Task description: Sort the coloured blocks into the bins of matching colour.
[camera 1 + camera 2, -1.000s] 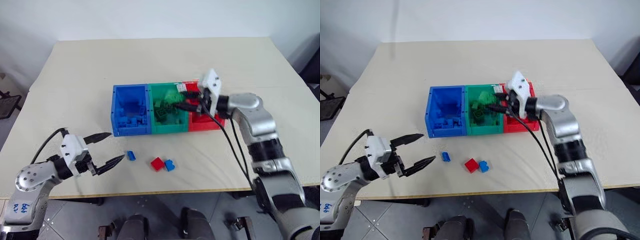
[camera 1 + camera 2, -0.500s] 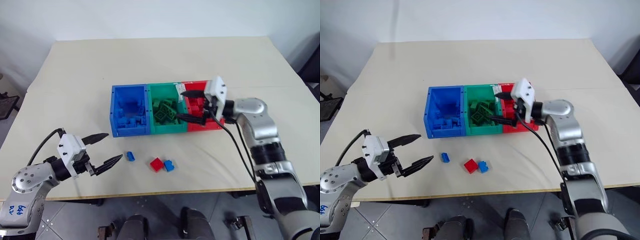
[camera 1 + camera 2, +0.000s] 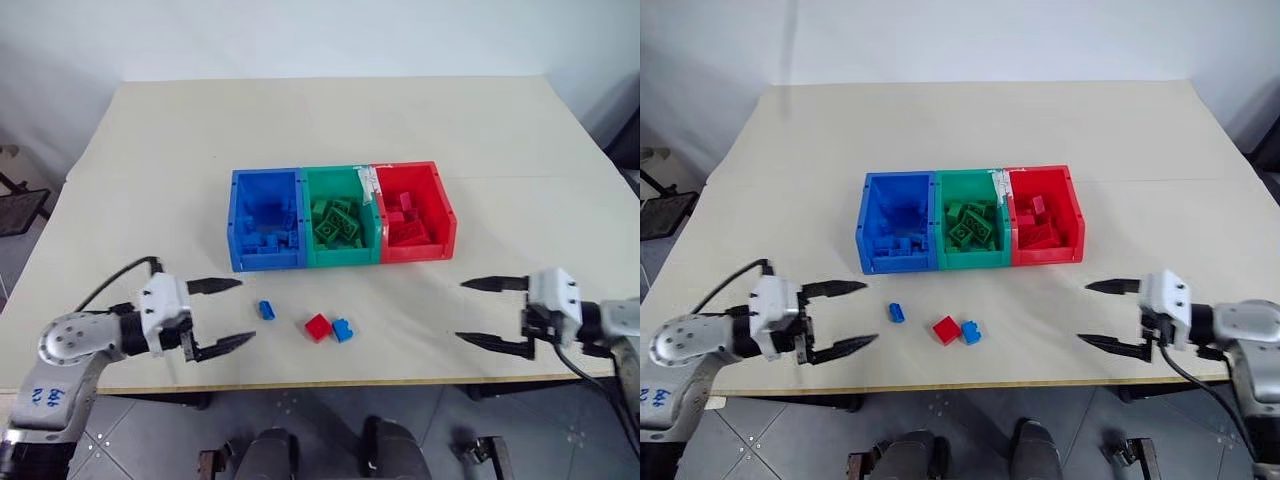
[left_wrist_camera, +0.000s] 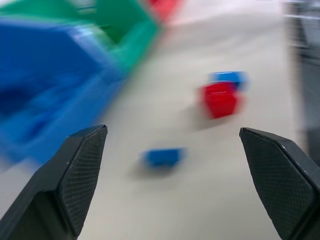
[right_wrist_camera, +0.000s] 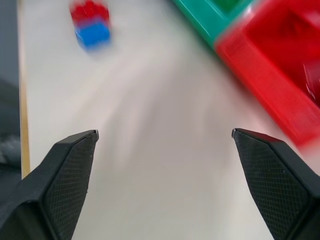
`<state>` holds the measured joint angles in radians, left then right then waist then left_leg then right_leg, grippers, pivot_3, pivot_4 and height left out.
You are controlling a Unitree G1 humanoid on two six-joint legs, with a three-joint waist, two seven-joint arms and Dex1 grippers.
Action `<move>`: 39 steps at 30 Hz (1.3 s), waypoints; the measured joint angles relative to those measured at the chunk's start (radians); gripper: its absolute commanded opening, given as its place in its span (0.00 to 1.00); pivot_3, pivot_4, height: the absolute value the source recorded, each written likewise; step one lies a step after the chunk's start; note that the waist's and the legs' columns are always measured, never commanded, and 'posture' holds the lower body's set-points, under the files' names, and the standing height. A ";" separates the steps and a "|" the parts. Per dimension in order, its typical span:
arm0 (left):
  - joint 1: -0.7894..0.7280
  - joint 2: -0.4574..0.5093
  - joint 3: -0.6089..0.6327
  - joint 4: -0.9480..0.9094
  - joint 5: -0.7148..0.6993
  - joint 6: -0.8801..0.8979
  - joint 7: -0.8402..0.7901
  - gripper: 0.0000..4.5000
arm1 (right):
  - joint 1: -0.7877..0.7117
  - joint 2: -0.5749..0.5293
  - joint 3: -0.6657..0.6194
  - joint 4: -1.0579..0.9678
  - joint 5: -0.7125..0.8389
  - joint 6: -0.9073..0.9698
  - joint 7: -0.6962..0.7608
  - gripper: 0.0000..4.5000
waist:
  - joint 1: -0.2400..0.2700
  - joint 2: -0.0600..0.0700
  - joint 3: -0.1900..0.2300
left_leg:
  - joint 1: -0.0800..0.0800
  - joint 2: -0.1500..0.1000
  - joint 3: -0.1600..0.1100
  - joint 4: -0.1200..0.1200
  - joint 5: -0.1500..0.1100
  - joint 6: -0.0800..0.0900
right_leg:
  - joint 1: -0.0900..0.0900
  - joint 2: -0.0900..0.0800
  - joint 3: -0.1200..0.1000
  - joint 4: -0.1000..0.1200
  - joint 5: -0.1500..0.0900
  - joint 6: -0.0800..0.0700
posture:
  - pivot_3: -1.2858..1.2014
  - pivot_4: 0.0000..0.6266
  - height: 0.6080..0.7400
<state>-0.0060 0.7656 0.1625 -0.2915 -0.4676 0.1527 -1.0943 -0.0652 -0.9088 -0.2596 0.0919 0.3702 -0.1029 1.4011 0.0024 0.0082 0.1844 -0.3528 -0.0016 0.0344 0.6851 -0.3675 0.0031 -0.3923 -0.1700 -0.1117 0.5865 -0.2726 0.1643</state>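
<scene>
Table (image 3: pixel 300 120): we see a pale tabletop carrying everything, its near edge running just below both grippers.
Bins (image 3: pixel 342 254): three joined boxes sit mid-table in a row, blue on our left, green in the middle, red on our right.
Blue bin (image 3: pixel 236 215): we make out blue bricks piled along its near wall.
Green bin (image 3: pixel 340 258): green bricks heaped inside.
Red bin (image 3: pixel 446 215): red bricks inside, gathered toward the middle.
Left gripper (image 3: pixel 221 314): we have it low over the table's near-left edge, fingers spread wide, nothing between them, pointing toward the loose bricks.
Right gripper (image 3: pixel 478 312): low over the near-right edge, fingers spread wide and empty, pointing toward the middle, well apart from the bins.
Loose blocks: three lie on the table in front of the bins.
Red block (image 3: pixel 318 327): it sits touching a blue block (image 3: pixel 342 330) on its right.
Lone blue block (image 3: pixel 265 310): near the left gripper's fingertips, apart from the pair.
</scene>
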 measured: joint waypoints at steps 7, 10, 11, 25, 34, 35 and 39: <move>-0.033 0.029 -0.029 0.003 0.003 -0.022 -0.073 1.00 | -0.056 -0.011 0.103 -0.132 0.029 0.156 -0.023 0.99 | -0.009 0.000 0.000 | 0.001 0.002 0.001 0.000 0.000 0.000 | -0.001 0.001 0.001 0.001 0.000 0.000 | 0.52 0.24 1.00; -0.026 0.029 -0.025 0.024 0.006 -0.063 -0.087 1.00 | -0.180 0.000 0.247 -0.258 0.007 0.279 -0.047 0.99 | -0.004 0.000 0.000 | 0.001 0.002 0.001 0.000 0.000 -0.001 | -0.001 0.001 0.001 0.000 0.000 0.000 | 0.52 0.24 1.00; -0.020 0.028 -0.023 0.029 0.008 -0.078 -0.090 1.00 | -0.217 0.015 0.297 -0.285 -0.011 0.303 -0.054 0.99 | -0.004 0.000 0.000 | 0.000 0.002 0.001 0.001 -0.001 -0.001 | -0.001 0.001 0.001 0.000 0.000 0.000 | 0.52 0.24 1.00; 0.176 0.028 0.070 0.002 0.026 -0.120 -0.025 1.00 | -0.461 0.313 0.697 -0.153 -0.275 0.299 -0.137 0.91 | -0.003 0.000 0.000 | -0.001 0.002 0.000 0.001 -0.003 0.000 | -0.002 0.001 -0.001 0.001 0.000 0.000 | 0.52 0.24 1.00; 0.197 0.028 0.075 -0.021 0.025 -0.119 0.017 1.00 | -0.492 0.330 0.707 -0.092 -0.282 0.249 -0.114 0.33 | -0.005 0.000 0.000 | 0.000 0.002 0.000 0.002 -0.003 0.000 | -0.002 0.001 -0.001 0.002 0.000 0.000 | 0.52 0.24 1.00; 0.198 0.028 0.076 -0.022 0.024 -0.118 0.023 1.00 | -0.492 0.322 0.702 -0.092 -0.278 0.247 -0.106 0.33 | -0.004 0.000 0.000 | 0.000 0.002 0.000 0.002 -0.003 0.000 | -0.002 0.001 -0.001 0.002 0.000 0.000 | 0.52 0.24 1.00; 0.191 -0.019 0.117 -0.050 -0.008 -0.069 0.103 1.00 | -0.492 0.307 0.635 -0.087 -0.215 0.266 -0.083 0.33 | -0.005 0.000 0.000 | 0.000 0.002 0.000 0.002 -0.003 0.000 | -0.002 0.001 -0.001 0.002 0.000 0.000 | 0.52 0.24 1.00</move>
<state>0.1852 0.7463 0.2790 -0.3411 -0.4759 0.0838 -0.9914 -0.5572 -0.6019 0.3754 0.0046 0.1551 0.1635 1.3183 -0.0030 0.0078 0.1842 -0.3532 0.0005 0.0341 0.6867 -0.3702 0.0031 -0.3942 -0.1689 -0.1130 0.5886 -0.2725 0.1640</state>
